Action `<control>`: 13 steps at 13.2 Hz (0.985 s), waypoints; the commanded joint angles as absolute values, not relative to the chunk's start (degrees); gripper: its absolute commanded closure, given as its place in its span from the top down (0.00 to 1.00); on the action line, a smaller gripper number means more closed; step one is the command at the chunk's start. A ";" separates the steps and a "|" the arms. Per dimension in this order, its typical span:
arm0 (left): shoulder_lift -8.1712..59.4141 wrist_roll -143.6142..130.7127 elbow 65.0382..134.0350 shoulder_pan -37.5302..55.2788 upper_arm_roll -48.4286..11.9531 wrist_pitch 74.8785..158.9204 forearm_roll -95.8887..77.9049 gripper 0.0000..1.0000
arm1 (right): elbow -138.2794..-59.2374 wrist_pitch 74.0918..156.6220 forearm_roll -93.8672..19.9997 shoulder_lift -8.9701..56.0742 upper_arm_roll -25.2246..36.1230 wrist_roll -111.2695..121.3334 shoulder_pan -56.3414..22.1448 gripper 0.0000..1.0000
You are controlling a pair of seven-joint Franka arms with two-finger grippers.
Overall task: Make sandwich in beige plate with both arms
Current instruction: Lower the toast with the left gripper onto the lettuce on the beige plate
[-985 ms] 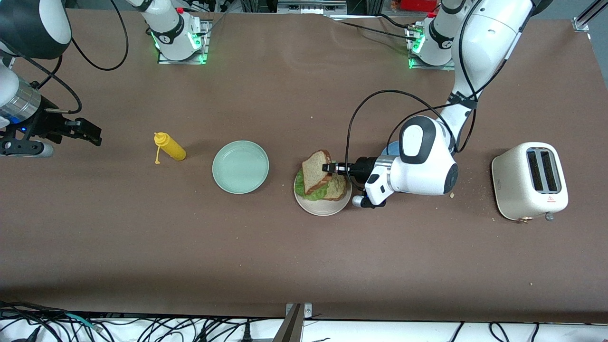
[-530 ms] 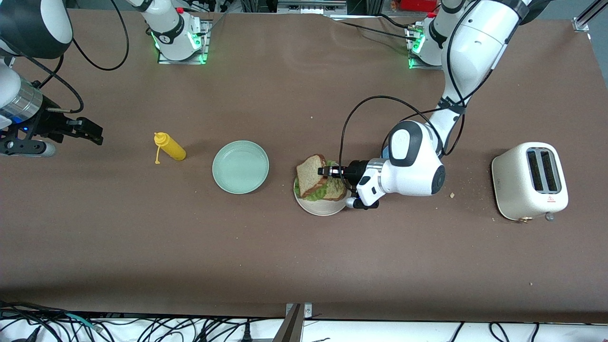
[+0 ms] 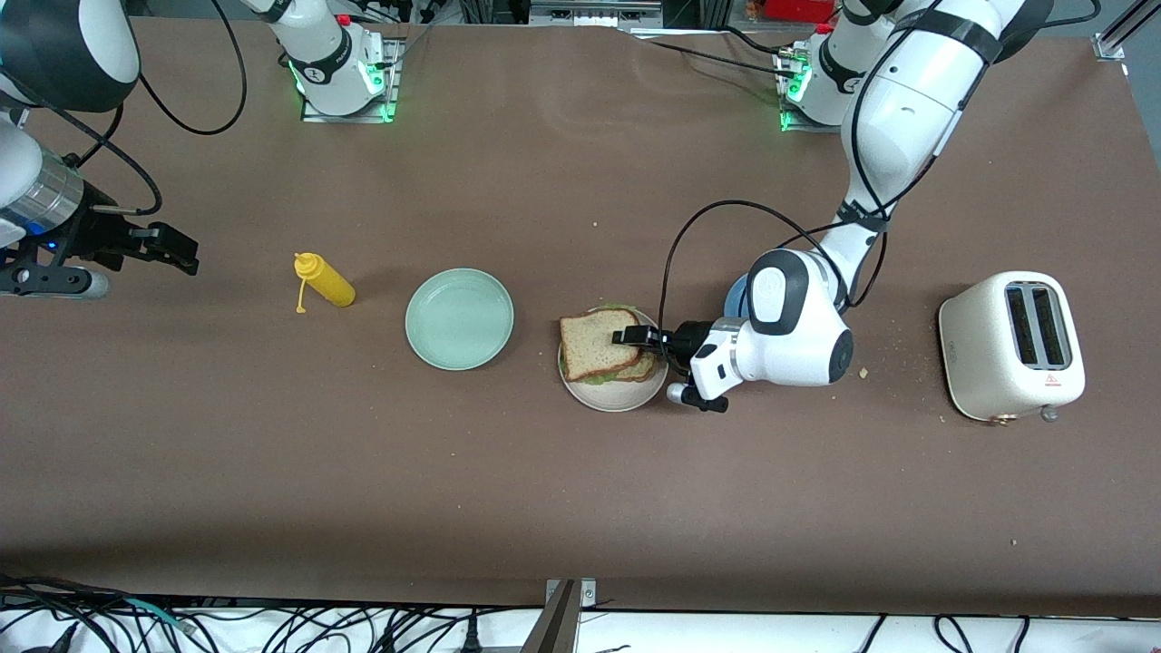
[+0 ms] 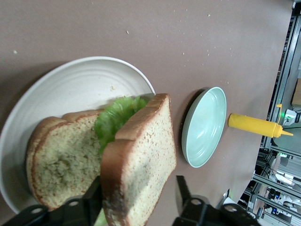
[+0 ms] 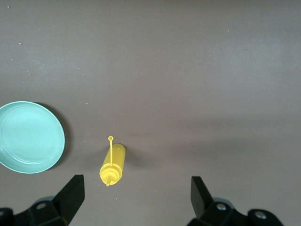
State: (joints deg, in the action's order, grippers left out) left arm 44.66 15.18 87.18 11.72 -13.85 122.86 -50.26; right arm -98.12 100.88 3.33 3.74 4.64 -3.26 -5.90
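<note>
The sandwich lies on the beige plate [image 3: 626, 395]. Its top bread slice [image 3: 594, 343] rests over green lettuce [image 3: 590, 378] and the lower slice [image 3: 646, 366]. My left gripper [image 3: 635, 337] is low at the plate's edge toward the left arm's end, its fingers either side of the top slice's edge. In the left wrist view the top slice [image 4: 141, 155] stands between the fingers of the left gripper [image 4: 138, 181]; one finger touches the crust and the other is clear of it, so the gripper is open. Lettuce [image 4: 115, 117], the lower slice [image 4: 56, 160] and the plate [image 4: 84, 80] show too. My right gripper [image 3: 177, 252] waits, open and empty.
A mint-green plate [image 3: 459, 318] sits beside the beige plate toward the right arm's end, with a yellow squeeze bottle [image 3: 326, 281] lying past it. A blue plate [image 3: 736, 292] is mostly hidden under the left arm. A cream toaster [image 3: 1011, 346] stands at the left arm's end.
My left gripper has lowered the tilted top slice onto the lettuce, and the slice is still tilted. The gripper has opened off it. The right arm has barely moved.
</note>
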 commanded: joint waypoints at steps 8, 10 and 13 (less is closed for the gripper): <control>44.38 17.05 85.96 8.89 -10.46 122.78 -43.00 1.00 | -98.09 98.96 4.13 3.08 4.92 -2.81 -6.15 1.00; 43.86 17.05 85.96 8.18 -10.46 122.70 -39.13 1.00 | -98.17 98.96 4.13 3.08 4.92 -2.90 -6.15 1.00; 42.81 16.88 85.96 6.25 -10.02 122.35 -32.11 1.00 | -98.17 98.96 4.22 2.90 4.92 -2.81 -6.15 1.00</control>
